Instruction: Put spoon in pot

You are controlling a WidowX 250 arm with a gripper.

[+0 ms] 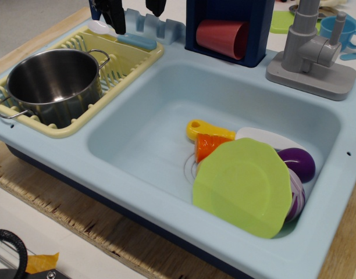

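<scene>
The pot (53,84) is a shiny steel pot with two wire loop handles. It stands upright and empty in the yellow dish rack (128,61) at the left. The spoon (131,40) is small and light blue with a pale bowl end. It lies on the rack's far edge, behind and to the right of the pot. My gripper (137,21) hangs at the top of the view just above the spoon, its black fingers (117,17) spread apart. The fingertip at the left of the view is close to the spoon; I cannot tell if it touches. The gripper's upper part is cut off.
The light-blue sink basin (143,133) holds a green plate (245,186), a yellow-handled white utensil (207,139), an orange item and a purple item (299,164). A red cup (221,38) sits in a dark blue holder. A grey faucet (309,52) and a blue cup (344,29) stand at the back right.
</scene>
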